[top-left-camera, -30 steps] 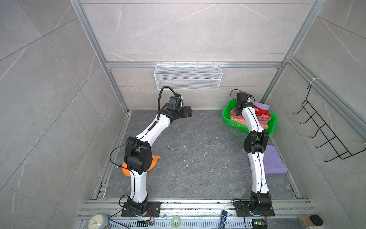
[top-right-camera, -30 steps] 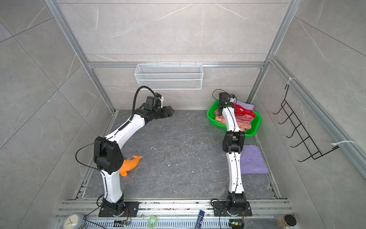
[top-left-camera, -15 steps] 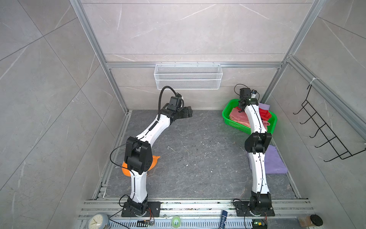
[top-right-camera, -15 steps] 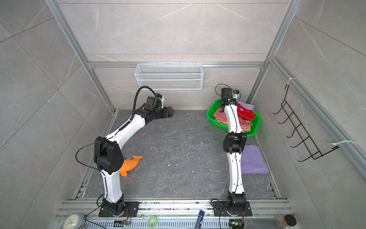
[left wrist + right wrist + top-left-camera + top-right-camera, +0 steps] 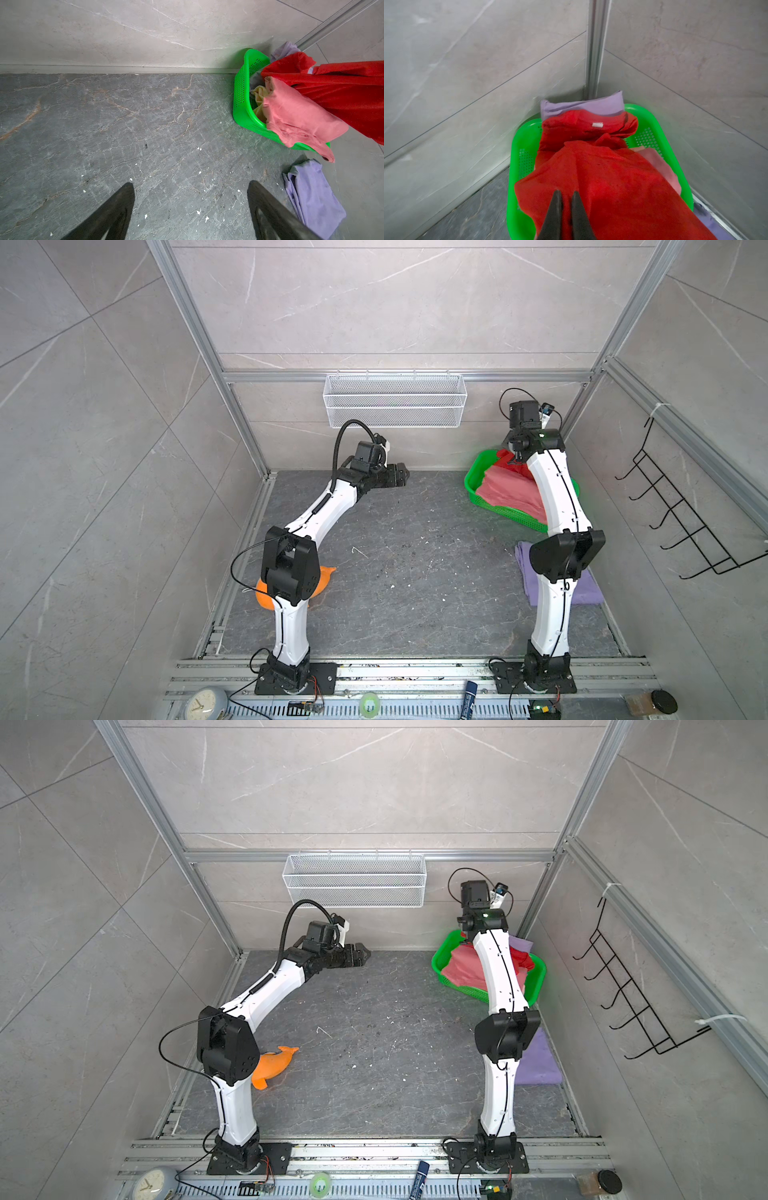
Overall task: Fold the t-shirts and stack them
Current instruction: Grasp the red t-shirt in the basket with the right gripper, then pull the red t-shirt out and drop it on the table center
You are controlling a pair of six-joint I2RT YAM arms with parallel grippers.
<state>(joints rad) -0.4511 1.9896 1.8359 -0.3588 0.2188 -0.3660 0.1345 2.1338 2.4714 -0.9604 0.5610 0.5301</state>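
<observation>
Top views overhead, wrist views low, both showing basket [image 5: 242,93]

The left arm [image 5: 320,514] and right arm [image 5: 552,489] have smooth white link shells, bulky black joint housings [image 5: 289,568] and black base plates [image 5: 324,680]. A ribbed black hose [image 5: 336,445] arches on the left one. The left gripper [image 5: 191,182] has black tapered fingers [image 5: 116,212].

- The right pincer [image 5: 566,192] has closed from half-open onto the red t-shirt [image 5: 612,187].
- It has risen, drawing that cloth up from the green basket [image 5: 513,162].
</observation>
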